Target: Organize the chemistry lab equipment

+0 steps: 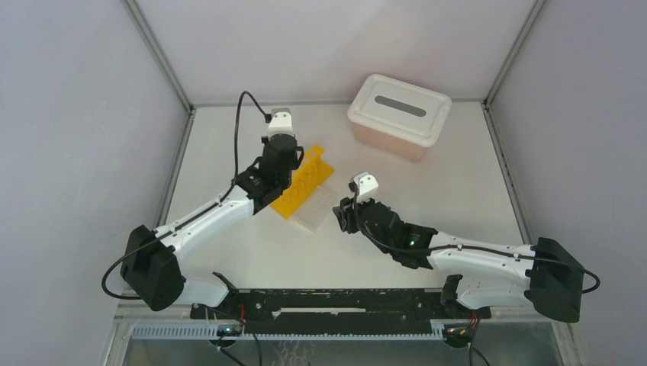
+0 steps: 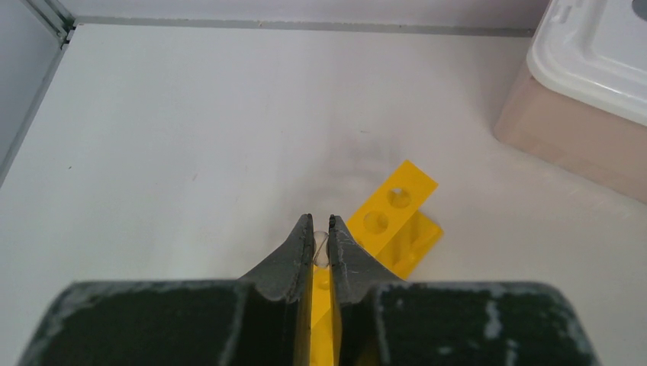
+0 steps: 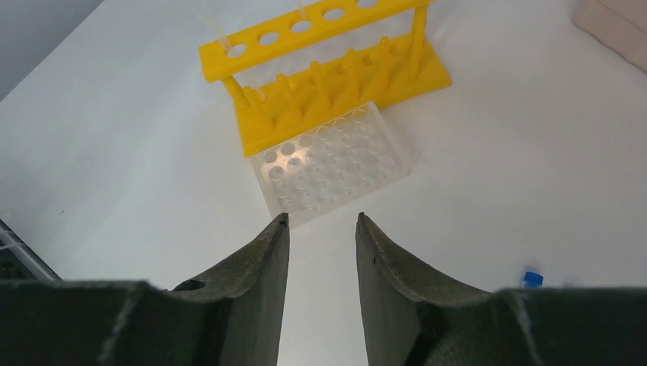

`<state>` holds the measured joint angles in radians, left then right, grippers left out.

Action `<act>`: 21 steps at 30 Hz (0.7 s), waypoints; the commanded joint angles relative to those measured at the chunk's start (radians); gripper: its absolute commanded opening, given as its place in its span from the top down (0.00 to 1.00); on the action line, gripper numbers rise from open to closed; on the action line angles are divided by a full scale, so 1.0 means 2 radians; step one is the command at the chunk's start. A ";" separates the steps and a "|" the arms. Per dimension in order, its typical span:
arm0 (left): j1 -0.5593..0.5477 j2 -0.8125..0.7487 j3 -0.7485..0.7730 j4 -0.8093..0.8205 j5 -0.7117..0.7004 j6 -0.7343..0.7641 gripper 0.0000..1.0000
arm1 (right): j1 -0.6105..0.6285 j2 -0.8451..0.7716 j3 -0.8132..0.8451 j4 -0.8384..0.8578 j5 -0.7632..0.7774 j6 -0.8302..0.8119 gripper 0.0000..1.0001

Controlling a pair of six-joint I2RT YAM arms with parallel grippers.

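We found right gripper (image 3: 320,221) half open, holding nothing, over white table (image 1: 458,191) | tiny blue-capped tube (image 3: 532,278) beside it | small clear grid rack (image 3: 332,164) against yellow rack (image 3: 336,80) | left gripper (image 2: 321,229) narrow, pinching thin clear dropper (image 2: 321,252) above that rack | pink tub (image 1: 385,142) near far grey wall.

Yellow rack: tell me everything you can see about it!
The yellow rack looks like bright plastic. It has a flat base with a row of upright pegs, and posts holding up a top strip with a row of round holes. It stands upright on the white table. A clear grid rack lies right against its base. The left end effector is over one end, pinching a small clear piece, maybe a dropper. I cannot tell whether that touches the rack.
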<state>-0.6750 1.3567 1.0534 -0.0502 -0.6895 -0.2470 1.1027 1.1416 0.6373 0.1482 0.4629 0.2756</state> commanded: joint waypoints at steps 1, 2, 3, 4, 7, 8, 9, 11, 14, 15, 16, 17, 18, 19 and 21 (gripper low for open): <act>0.000 -0.001 -0.016 0.035 -0.014 -0.011 0.87 | -0.005 0.004 -0.002 0.028 -0.006 0.007 0.55; 0.000 -0.001 -0.018 0.036 -0.014 -0.013 0.87 | -0.006 0.004 -0.002 0.028 -0.007 0.007 0.55; 0.000 -0.001 -0.020 0.037 -0.014 -0.015 0.87 | -0.007 0.004 -0.002 0.028 -0.007 0.007 0.55; 0.000 0.000 -0.020 0.037 -0.014 -0.017 0.87 | -0.007 0.005 -0.002 0.028 -0.007 0.007 0.55; 0.000 0.001 -0.026 0.040 -0.014 -0.020 0.88 | -0.008 0.005 -0.006 0.032 -0.009 0.009 0.55; 0.000 0.002 -0.027 0.041 -0.014 -0.022 0.88 | -0.007 0.004 -0.007 0.033 -0.009 0.009 0.55; 0.000 0.003 -0.029 0.042 -0.015 -0.022 0.88 | -0.008 0.004 -0.008 0.034 -0.010 0.009 0.55; 0.000 0.004 -0.031 0.044 -0.016 -0.024 0.88 | -0.008 0.004 -0.011 0.034 -0.011 0.010 0.55; 0.000 0.007 -0.035 0.047 -0.018 -0.025 0.88 | -0.009 0.003 -0.014 0.036 -0.011 0.011 0.55; 0.000 0.008 -0.037 0.048 -0.019 -0.025 0.88 | -0.010 0.002 -0.014 0.036 -0.012 0.011 0.55; -0.001 0.008 -0.037 0.050 -0.019 -0.025 0.88 | -0.010 0.002 -0.014 0.036 -0.012 0.010 0.55; 0.000 0.008 -0.038 0.050 -0.019 -0.025 0.88 | -0.010 0.002 -0.014 0.036 -0.012 0.011 0.55; -0.001 0.009 -0.038 0.050 -0.020 -0.025 0.88 | -0.011 0.002 -0.014 0.036 -0.012 0.010 0.55; 0.000 0.010 -0.039 0.050 -0.020 -0.025 0.88 | -0.011 0.002 -0.015 0.036 -0.012 0.011 0.55; 0.000 0.011 -0.041 0.052 -0.021 -0.027 0.88 | -0.012 0.001 -0.017 0.038 -0.013 0.010 0.55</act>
<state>-0.6750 1.3762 0.9932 0.0051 -0.7048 -0.2810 1.0866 1.1503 0.6064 0.1707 0.4385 0.2790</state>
